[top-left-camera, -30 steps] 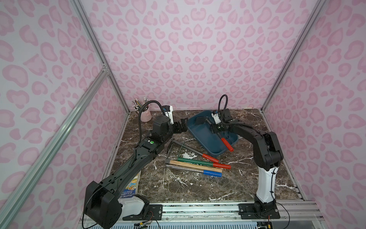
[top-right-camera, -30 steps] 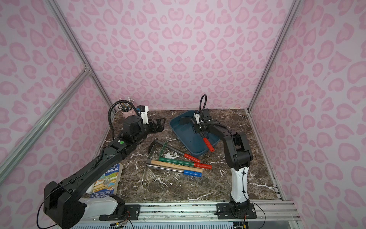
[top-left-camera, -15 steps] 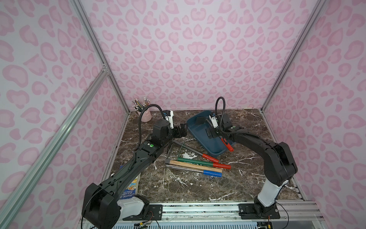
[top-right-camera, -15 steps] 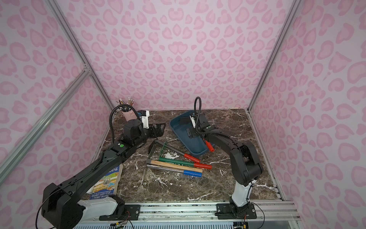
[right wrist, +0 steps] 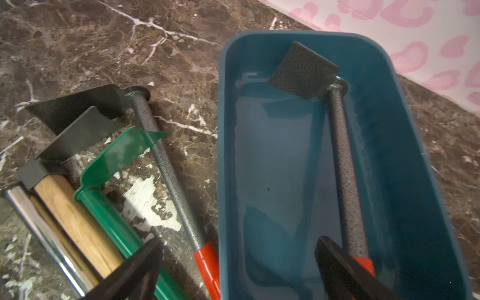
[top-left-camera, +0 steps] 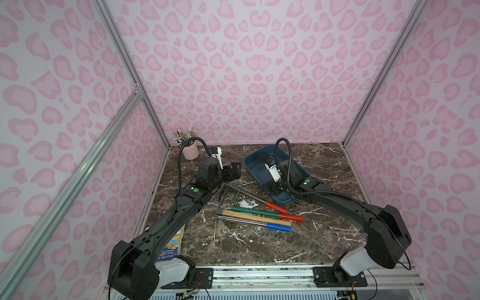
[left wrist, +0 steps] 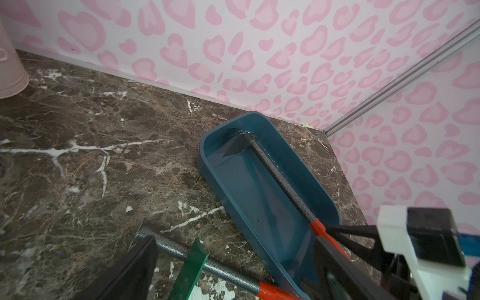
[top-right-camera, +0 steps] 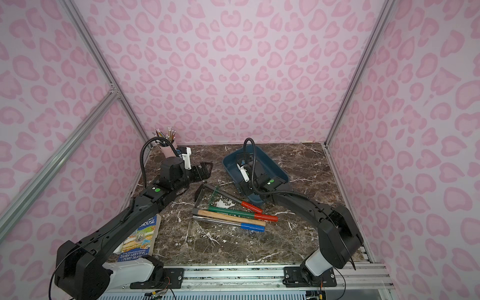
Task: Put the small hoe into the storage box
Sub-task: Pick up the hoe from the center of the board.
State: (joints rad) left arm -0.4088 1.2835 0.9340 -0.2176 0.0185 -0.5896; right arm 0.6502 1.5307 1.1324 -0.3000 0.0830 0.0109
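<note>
The small hoe (right wrist: 345, 166) lies inside the dark blue storage box (right wrist: 223, 155). Its flat dark blade (left wrist: 240, 145) is at the far end and its red handle end is near my right fingers. My right gripper (right wrist: 237, 242) hangs open over the box's near end, one finger outside the wall and one beside the hoe's handle, gripping nothing. In both top views it (top-left-camera: 275, 189) covers the handle, and only the hoe's blade (top-left-camera: 262, 157) shows in the box (top-right-camera: 275, 168). My left gripper (top-left-camera: 232, 170) hovers open and empty to the left of the box.
Several loose tools lie in front of the box: a grey-shafted tool with a red handle (top-left-camera: 249, 198), a green-shafted one (top-left-camera: 255, 212), a wooden-handled hoe (top-left-camera: 254, 217) and a blue-handled one (top-left-camera: 259, 224). A pink pencil cup (top-left-camera: 191, 153) stands at the back left. A book (top-right-camera: 140, 239) lies at the front left.
My right gripper has opened and let the hoe go into the box, then drawn back toward the box's near end with the arm raised. The left gripper has shifted only slightly.
</note>
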